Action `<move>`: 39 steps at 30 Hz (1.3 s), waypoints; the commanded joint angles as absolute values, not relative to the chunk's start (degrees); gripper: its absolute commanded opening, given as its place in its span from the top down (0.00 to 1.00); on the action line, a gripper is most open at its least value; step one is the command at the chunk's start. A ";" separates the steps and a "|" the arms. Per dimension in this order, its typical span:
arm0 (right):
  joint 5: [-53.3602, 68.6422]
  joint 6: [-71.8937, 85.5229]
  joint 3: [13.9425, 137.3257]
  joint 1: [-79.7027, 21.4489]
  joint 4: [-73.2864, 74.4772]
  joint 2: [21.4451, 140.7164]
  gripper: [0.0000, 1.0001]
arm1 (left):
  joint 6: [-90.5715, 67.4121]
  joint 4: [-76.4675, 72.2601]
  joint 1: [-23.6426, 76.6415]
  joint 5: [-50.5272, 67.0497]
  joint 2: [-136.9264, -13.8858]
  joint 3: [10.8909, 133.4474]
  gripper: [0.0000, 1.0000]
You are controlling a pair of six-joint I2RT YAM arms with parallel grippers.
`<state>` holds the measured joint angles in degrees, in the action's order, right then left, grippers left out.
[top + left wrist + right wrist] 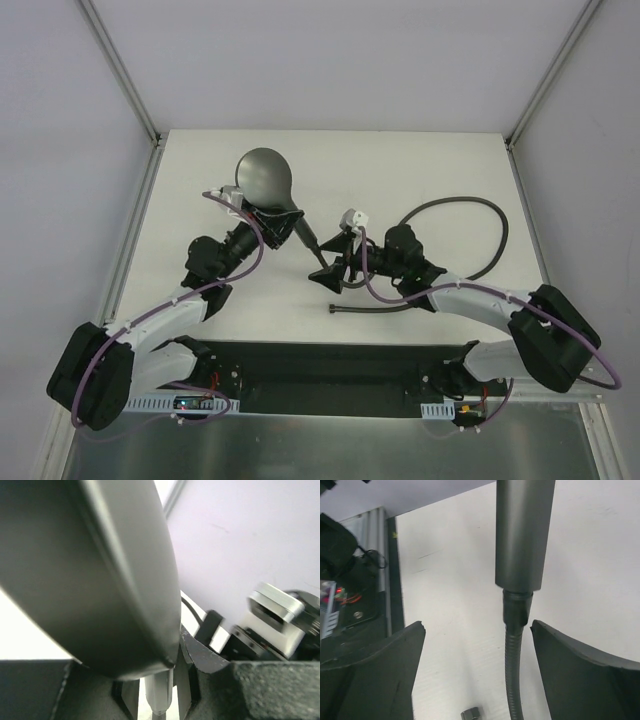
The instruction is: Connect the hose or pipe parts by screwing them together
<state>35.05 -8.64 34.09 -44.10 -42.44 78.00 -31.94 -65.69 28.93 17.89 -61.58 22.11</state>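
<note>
hose point(514, 672) seemingly in shower head point(524, 530), wrist view only

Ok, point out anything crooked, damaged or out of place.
Nothing stands out. The hose runs straight into the handle of the shower head, between the open fingers of the right gripper; no kinks or damage show.

Grey shower head point(264, 178); dark-grey hose point(514, 670); white table point(420, 160); black fingers point(370, 670).
</note>
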 commanded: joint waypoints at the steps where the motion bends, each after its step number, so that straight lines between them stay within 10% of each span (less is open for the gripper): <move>1: 13.05 -17.46 33.13 -49.65 -37.46 71.03 0.07 | -29.44 -57.85 29.27 6.69 -56.52 26.89 1.00; 11: -40.73 -39.43 42.52 -69.50 -37.60 78.12 0.04 | -37.52 -42.20 29.53 -2.11 -50.63 30.15 1.00; 20: -53.34 -50.89 53.08 -75.67 -43.77 92.98 0.00 | -46.14 -32.00 29.88 -9.30 -45.62 31.64 1.00; 33: -51.61 -51.60 54.41 -76.20 -46.05 93.71 0.85 | -45.98 -26.97 29.97 -8.19 -43.24 32.61 1.00; 39: -25.27 -35.03 48.00 -69.89 -35.78 82.91 0.99 | -38.52 -45.59 29.97 7.01 -45.17 26.29 1.00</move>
<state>-44.77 -47.35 50.50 -74.02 -39.27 92.23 -44.42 -29.12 29.26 -5.32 -44.53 28.32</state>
